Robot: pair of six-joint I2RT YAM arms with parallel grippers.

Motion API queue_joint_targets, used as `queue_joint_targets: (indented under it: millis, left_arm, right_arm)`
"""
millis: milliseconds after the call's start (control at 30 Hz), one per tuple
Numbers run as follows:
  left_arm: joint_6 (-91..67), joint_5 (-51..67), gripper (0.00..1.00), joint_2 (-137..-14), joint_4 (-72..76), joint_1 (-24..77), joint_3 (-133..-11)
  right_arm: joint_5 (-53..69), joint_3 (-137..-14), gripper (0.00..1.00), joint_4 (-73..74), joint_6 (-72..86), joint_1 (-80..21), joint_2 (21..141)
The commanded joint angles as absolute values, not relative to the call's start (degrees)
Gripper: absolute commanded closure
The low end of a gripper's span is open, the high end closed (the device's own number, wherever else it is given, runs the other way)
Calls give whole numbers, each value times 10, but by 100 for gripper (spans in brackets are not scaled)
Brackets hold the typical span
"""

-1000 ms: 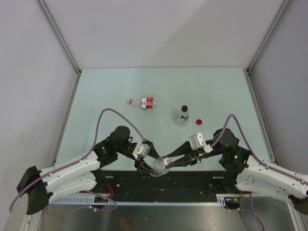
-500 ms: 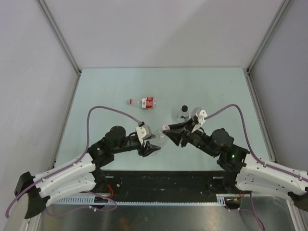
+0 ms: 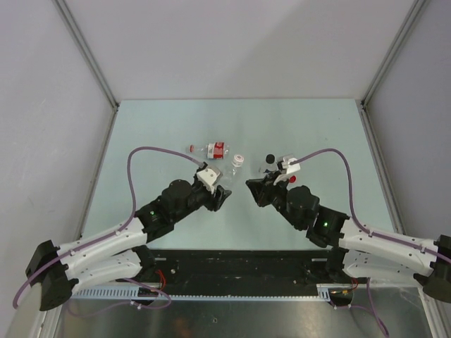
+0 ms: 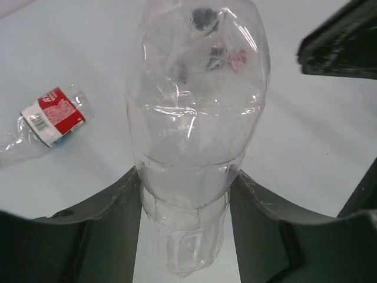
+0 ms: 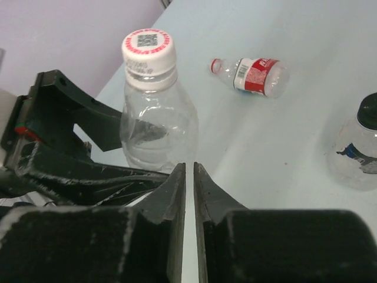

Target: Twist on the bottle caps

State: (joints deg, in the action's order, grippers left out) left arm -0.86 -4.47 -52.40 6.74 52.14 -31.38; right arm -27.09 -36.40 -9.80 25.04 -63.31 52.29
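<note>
The left gripper clamps the upright white-capped bottle at frame centre, with the right gripper pinched together beside it

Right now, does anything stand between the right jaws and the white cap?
Nothing visible does. The white cap sits atop the clear bottle, ahead of the right gripper, whose jaws are shut; only air lies between. The left gripper holds the bottle's lower body.
</note>
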Motion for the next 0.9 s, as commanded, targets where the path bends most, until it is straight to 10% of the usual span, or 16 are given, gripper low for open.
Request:
queue_joint_targets:
  millis: [0,133,367,767,867]
  left_arm:
    - [-49,-111,100,-525,107,524,-318]
    - [-97,-165,100,-535,78,523,-316]
    - [-181,-149,97,-620,6,519,-348]
    - [-186,-58,91,-846,-112,493,-475]
    - [-185,-55,73,-871,-126,492,-498]
  right_arm:
    - [-237,-368,83,-116,246,-633,491]
    - [-226,-368,65,-76,236,-627,456]
    - [-344,-366,5,57,267,-619,372]
    - [-423,-334,1,150,285,-601,234]
    - [-427,-332,1,163,285,-599,217]
